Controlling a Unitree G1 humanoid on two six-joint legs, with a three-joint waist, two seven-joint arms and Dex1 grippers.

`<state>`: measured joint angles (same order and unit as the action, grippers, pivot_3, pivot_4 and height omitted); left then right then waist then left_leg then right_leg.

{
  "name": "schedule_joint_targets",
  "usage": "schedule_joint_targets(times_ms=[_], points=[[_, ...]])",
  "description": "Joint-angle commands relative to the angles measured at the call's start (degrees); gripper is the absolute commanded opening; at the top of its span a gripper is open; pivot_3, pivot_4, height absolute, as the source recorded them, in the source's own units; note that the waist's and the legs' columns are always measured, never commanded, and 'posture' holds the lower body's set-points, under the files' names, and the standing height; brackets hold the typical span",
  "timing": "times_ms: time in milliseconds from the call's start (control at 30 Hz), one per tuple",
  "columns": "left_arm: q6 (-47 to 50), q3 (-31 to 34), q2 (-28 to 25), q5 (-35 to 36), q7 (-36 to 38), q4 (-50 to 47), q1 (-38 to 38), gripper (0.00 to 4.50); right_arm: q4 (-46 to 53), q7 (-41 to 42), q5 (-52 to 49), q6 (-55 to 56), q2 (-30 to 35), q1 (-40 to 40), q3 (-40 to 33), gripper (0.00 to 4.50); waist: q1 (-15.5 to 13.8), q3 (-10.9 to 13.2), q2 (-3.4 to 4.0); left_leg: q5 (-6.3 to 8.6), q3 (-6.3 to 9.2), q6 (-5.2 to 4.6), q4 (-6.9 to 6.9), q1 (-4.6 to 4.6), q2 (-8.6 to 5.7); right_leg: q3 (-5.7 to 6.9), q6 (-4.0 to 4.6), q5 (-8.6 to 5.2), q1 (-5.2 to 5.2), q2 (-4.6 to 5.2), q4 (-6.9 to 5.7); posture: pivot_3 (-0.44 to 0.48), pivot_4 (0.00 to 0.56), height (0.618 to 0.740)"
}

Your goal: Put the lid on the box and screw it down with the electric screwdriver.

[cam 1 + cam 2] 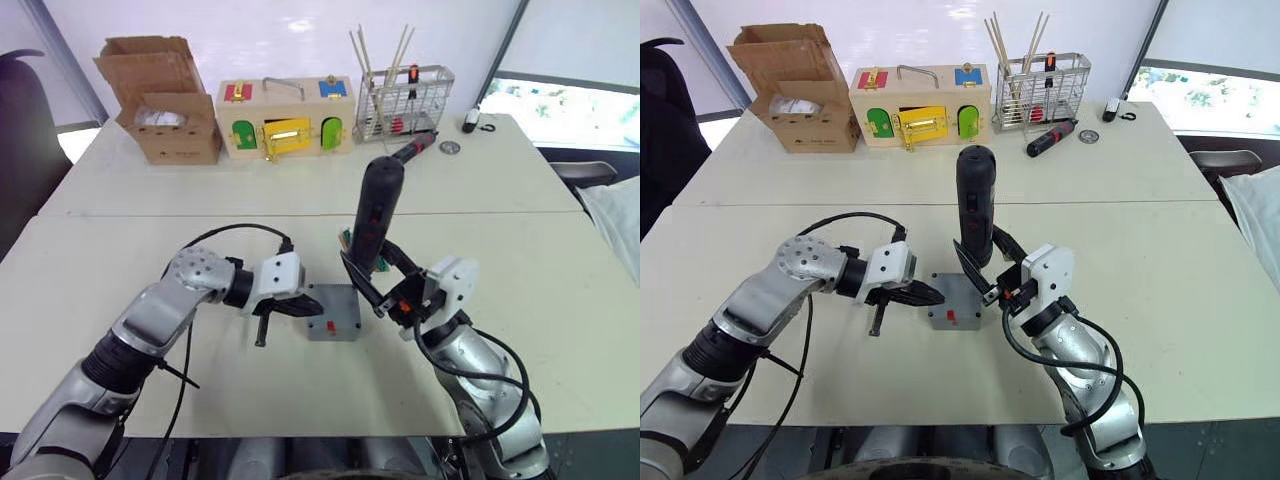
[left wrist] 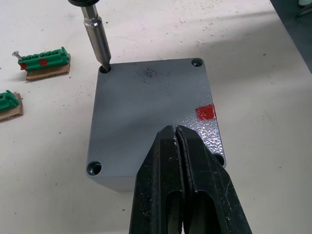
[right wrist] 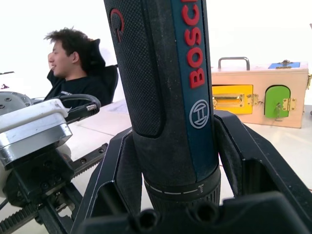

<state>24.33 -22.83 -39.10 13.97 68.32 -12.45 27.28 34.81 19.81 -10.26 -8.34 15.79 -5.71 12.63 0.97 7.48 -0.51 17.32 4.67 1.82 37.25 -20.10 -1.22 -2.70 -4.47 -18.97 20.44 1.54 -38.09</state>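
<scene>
The lid point(image 2: 151, 112) sits flush on the box point(image 1: 333, 318), near the front middle of the table point(image 1: 520, 190), between the two arms. It is a flat grey plastic plate with a red mark and corner screw holes; it is judged light, stiff and fairly slick on top, so it would likely slide unless pressed from above. The left gripper point(image 2: 178, 161) has its fingers brought fully together, holding nothing, with the tips resting on the lid's top near the edge closest to that arm, apparently pinning it down. The electric screwdriver point(image 1: 372, 225) stands nearly upright, tilted slightly, clamped around its lower barrel by the right gripper point(image 3: 175, 161), whose fingers close on either side of the textured grip. The tool looks rigid and top-heavy, so a hold low on the barrel seems sound. Its metal bit point(image 2: 96, 36) reaches into the far corner hole of the lid. Two green connector pieces point(image 2: 44, 61) lie just beside the box.
</scene>
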Motion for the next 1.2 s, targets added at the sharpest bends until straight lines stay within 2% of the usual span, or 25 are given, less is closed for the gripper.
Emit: schedule_joint_targets(times_ms=[33, 733, 1000, 1200], points=[[1.0, -2.5, -0.9, -3.4, -0.2, 2.1, -1.8, 0.00, -4.5, 0.2, 1.6, -6.0, 1.8, -1.4, 0.4, 1.92, 0.0, -0.1, -0.03, 0.00, 0.00, 0.00, -0.02, 0.00, 0.00, 0.00, 0.00, 0.00, 0.00, 0.00, 0.01, 0.000, 0.150, 0.740], [0.8, -2.7, 0.0, -3.6, -1.1, 2.3, -1.8, 0.00, -4.7, -0.3, 1.5, -7.1, 2.3, -0.7, -0.7, 1.92, -0.3, -0.5, -0.16, 0.00, 0.03, 0.01, -0.09, -0.05, 0.00, -0.01, 0.03, -0.02, 0.00, 0.07, 0.16, 0.000, 0.150, 0.740], [0.4, -2.9, 1.8, -4.0, -1.5, 3.5, -1.8, 0.00, -1.3, 0.8, 0.5, -9.1, 4.1, 0.5, -2.1, 1.92, -0.5, -0.5, -0.11, 0.00, 0.07, 0.01, -0.09, -0.14, -0.02, 0.01, 0.02, -0.02, -0.01, 0.12, 0.30, 0.000, 0.150, 0.740], [3.0, -0.4, 3.4, -0.6, -1.5, 3.8, -1.8, 0.00, 6.3, 3.3, -7.4, -13.8, 5.9, 4.8, -7.5, 1.92, -0.4, -0.2, 0.09, 0.01, 0.09, 0.01, -0.10, -0.28, -0.04, 0.03, 0.02, -0.01, 0.02, 0.17, 0.48, 0.000, 0.150, 0.740]])
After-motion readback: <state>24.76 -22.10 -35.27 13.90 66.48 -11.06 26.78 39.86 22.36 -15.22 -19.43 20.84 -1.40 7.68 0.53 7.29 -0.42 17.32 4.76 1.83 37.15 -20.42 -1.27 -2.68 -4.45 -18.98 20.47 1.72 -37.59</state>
